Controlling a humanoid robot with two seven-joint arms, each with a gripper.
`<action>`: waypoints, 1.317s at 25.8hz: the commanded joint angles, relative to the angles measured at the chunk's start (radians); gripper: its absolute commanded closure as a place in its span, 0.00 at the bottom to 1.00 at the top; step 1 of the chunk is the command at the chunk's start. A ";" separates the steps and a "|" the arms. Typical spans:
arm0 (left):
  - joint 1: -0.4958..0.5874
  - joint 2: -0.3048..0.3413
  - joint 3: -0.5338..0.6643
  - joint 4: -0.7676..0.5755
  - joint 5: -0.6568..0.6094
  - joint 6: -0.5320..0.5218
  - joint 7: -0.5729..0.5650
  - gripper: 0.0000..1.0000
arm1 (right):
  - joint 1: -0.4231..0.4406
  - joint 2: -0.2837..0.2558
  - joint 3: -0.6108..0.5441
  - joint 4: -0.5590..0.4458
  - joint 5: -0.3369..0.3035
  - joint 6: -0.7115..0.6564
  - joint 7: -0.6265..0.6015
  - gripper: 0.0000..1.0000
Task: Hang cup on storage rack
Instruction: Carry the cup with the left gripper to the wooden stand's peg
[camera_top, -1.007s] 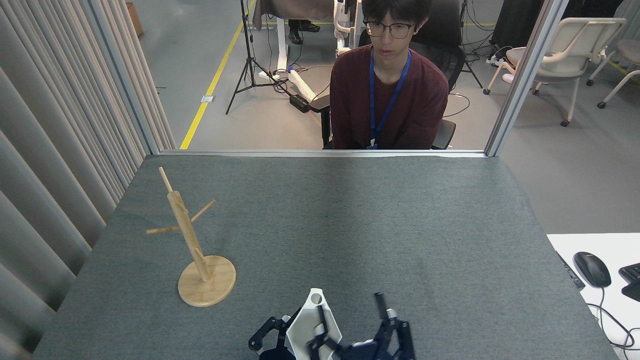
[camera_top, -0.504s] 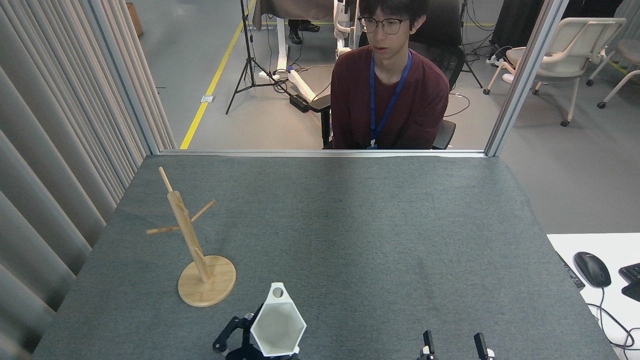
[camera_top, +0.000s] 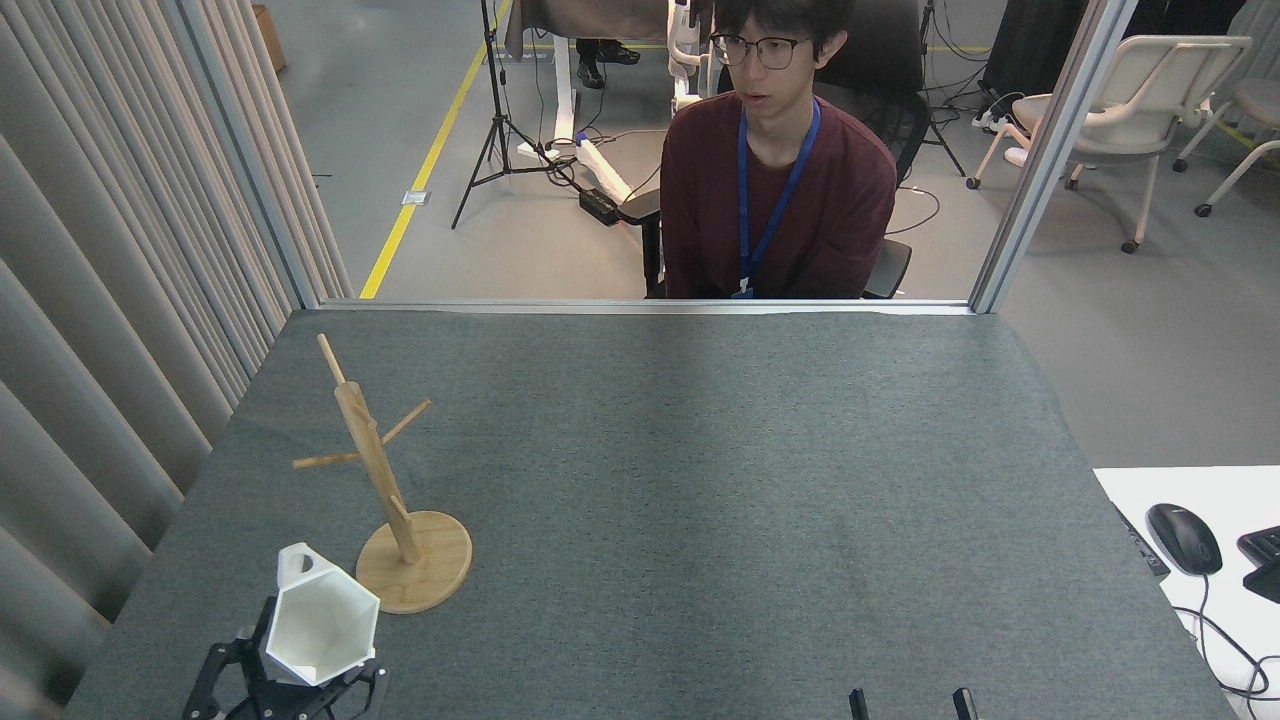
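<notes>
The left gripper (camera_top: 290, 690), clamped on the matte white faceted cup (camera_top: 320, 625), has swung it leftward beside the light wooden peg rack (camera_top: 385, 480); hanging comes next (right gripper (camera_top: 908, 702) withdrawn, fingertips parted).

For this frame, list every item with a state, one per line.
cup: held off the table, mouth facing the camera, tab handle on top, not yet hung.
storage rack: upright on its round base, pegs bare.
left pincer: shut on the cup from below.
right pincer: only two fingertips show at the bottom edge, apart, holding nothing.
computer mouse: resting on the white side table.
</notes>
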 joint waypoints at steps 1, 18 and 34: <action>-0.038 -0.016 0.090 0.028 -0.112 0.007 -0.007 0.73 | 0.000 -0.002 0.001 0.001 0.019 -0.001 -0.001 0.01; -0.234 -0.022 0.162 0.184 -0.233 0.001 -0.024 0.72 | -0.002 0.003 0.002 0.002 0.050 -0.001 -0.004 0.01; -0.355 0.005 0.170 0.285 -0.234 -0.002 -0.024 0.72 | -0.003 0.004 0.001 0.013 0.048 -0.001 -0.005 0.01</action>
